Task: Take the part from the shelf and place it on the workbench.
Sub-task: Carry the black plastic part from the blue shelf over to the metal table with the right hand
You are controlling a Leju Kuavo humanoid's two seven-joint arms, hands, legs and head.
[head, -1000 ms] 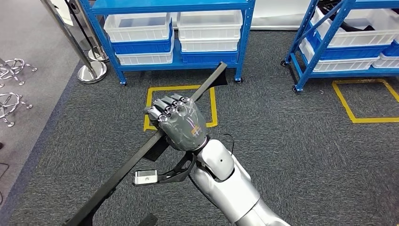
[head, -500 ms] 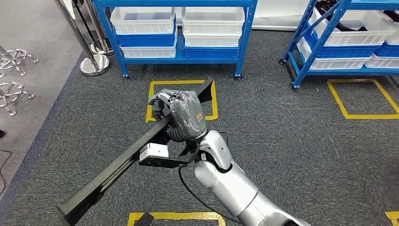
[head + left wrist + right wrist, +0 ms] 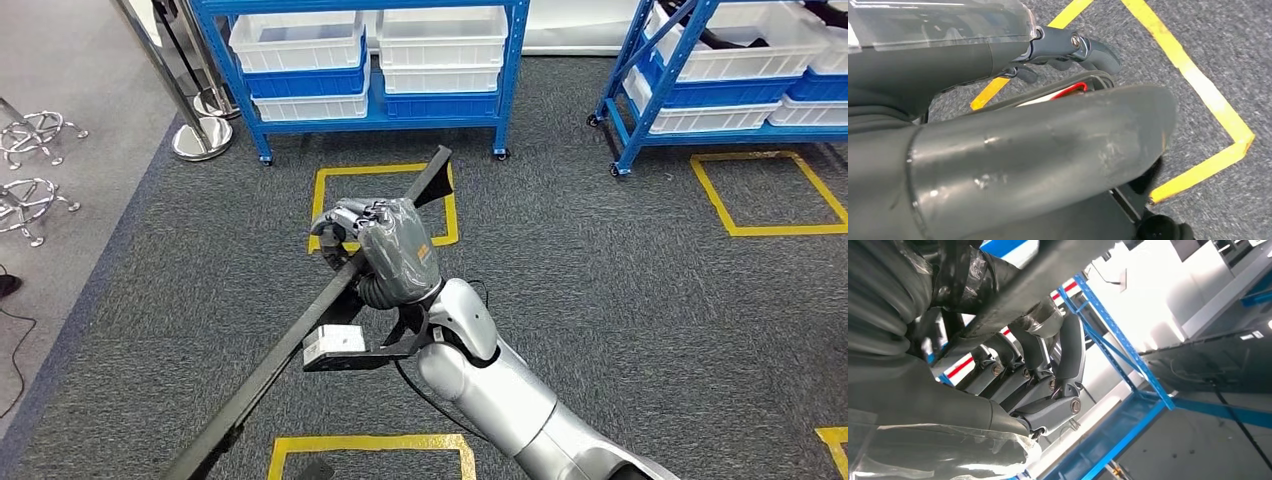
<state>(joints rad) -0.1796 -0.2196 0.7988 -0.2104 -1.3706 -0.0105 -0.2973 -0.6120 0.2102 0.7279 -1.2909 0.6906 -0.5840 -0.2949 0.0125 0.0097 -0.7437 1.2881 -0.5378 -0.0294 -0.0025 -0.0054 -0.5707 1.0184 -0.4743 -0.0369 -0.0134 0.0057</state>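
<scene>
A humanoid robot's right hand [image 3: 385, 255] clenches a long black bar-shaped part [image 3: 300, 335] near the centre of the head view, its fingers [image 3: 345, 222] wrapped around the bar from above. The part runs diagonally across the frame, from the lower left corner up to a flared end [image 3: 435, 175] just above centre, held above dark grey carpet [image 3: 620, 300]. A yellow taped square [image 3: 385, 172] marks the floor behind the hand; another lies at the right of the frame [image 3: 765, 195], and a third shows along the bottom edge [image 3: 365, 442]. Blue shelving [image 3: 375, 115] stacked with white and blue bins [image 3: 440, 45] stands at the top centre, with a second blue rack [image 3: 640, 90] at the upper right. Chrome stanchion posts [image 3: 195, 140] stand at the upper left. In the right wrist view, the dark fingers [image 3: 1035, 357] curl around the part [image 3: 1013, 300]. In the left wrist view, the left hand [image 3: 998, 165] hangs over yellow floor tape [image 3: 1198, 85]; it is open.
</scene>
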